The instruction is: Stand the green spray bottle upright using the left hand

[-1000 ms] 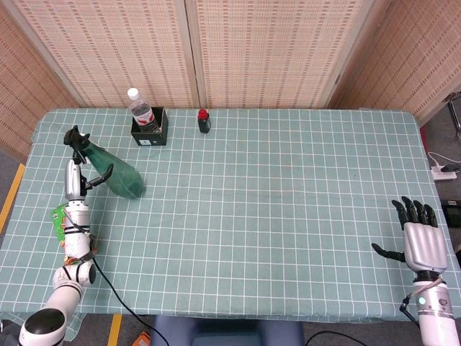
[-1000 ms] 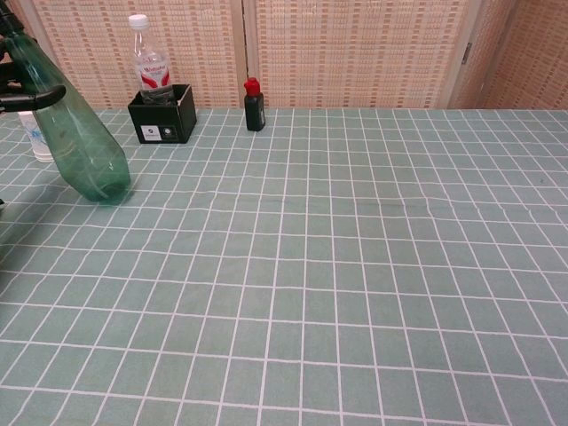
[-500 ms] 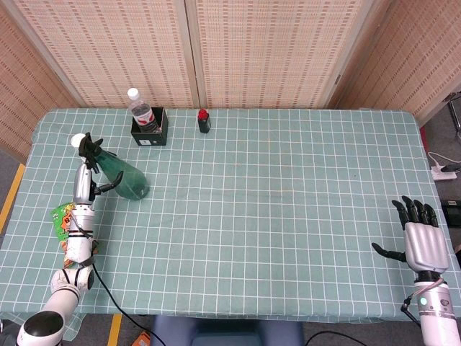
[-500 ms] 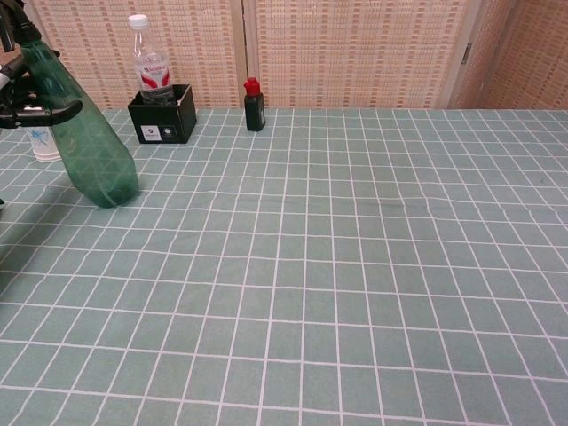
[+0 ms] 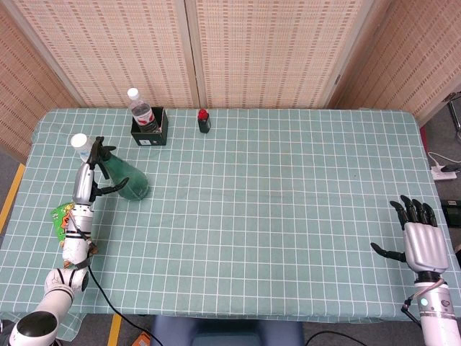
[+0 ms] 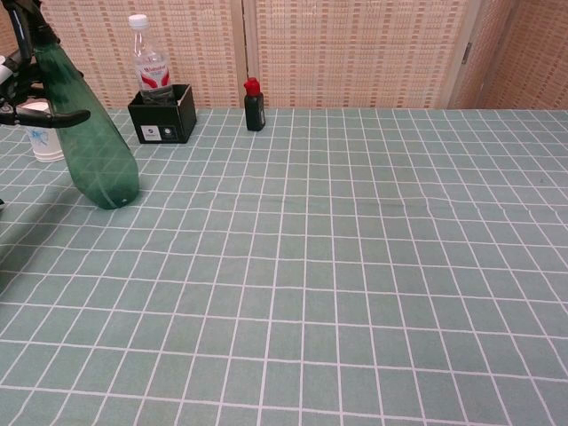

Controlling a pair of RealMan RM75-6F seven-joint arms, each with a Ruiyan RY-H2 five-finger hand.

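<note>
The green spray bottle (image 5: pixel 124 178) with its black nozzle stands on its base near the table's left edge, leaning slightly left; the chest view shows the bottle (image 6: pixel 89 142) almost upright. My left hand (image 5: pixel 86 184) grips its upper body from the left, and a dark finger (image 6: pixel 49 116) wraps across the front of the bottle. The rest of that hand is cut off at the chest view's left border. My right hand (image 5: pixel 420 241) rests far off at the front right corner, fingers spread and holding nothing.
A white cup (image 5: pixel 78 141) stands just behind the spray bottle. A water bottle (image 5: pixel 142 114) sits in a black box (image 5: pixel 150 133) at the back, with a small red-capped black bottle (image 5: pixel 204 121) to its right. A green snack packet (image 5: pixel 61 220) lies beside my left forearm.
The spray bottle has swung from a strong lean up to nearly upright on its base. My left hand moved with it, slightly right and away from the table's left edge. The right hand stayed still.
</note>
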